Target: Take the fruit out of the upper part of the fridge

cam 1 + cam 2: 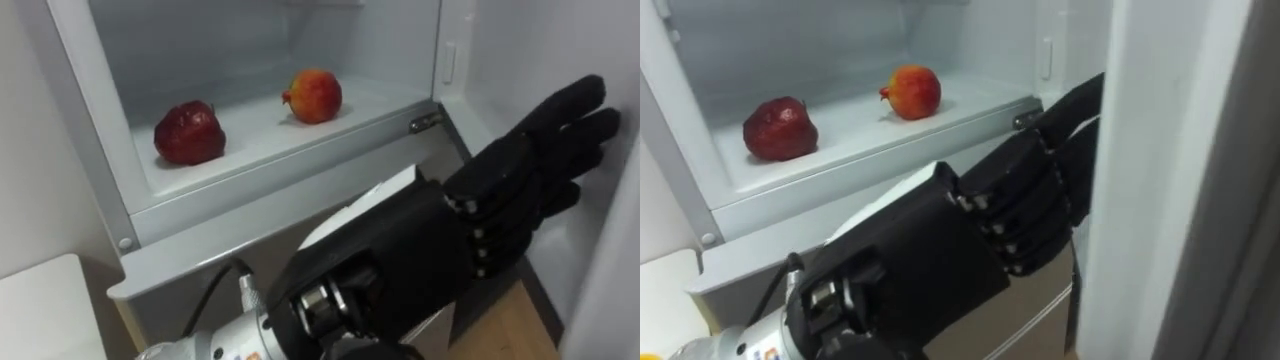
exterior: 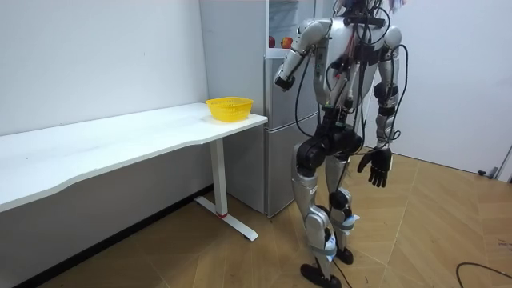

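Note:
Two red fruits lie on the white shelf [image 1: 300, 135] of the open upper fridge compartment: a dark red one [image 1: 189, 132] to the left and an orange-red one [image 1: 314, 95] further back to the right. My left hand [image 1: 530, 180] comes in from the lower left, below and to the right of the shelf. It is open, with straight fingers lying against the inner side of the fridge door [image 1: 1180, 150] and nothing held. In the room view I stand in front of the fridge [image 2: 280, 128], and my right hand [image 2: 376, 170] hangs open at my side.
A yellow basket [image 2: 230, 108] stands at the end of a long white table [image 2: 120, 140] just beside the fridge; the table's corner [image 1: 40, 300] shows at the lower left. The open door walls off the right side. Wooden floor lies behind me.

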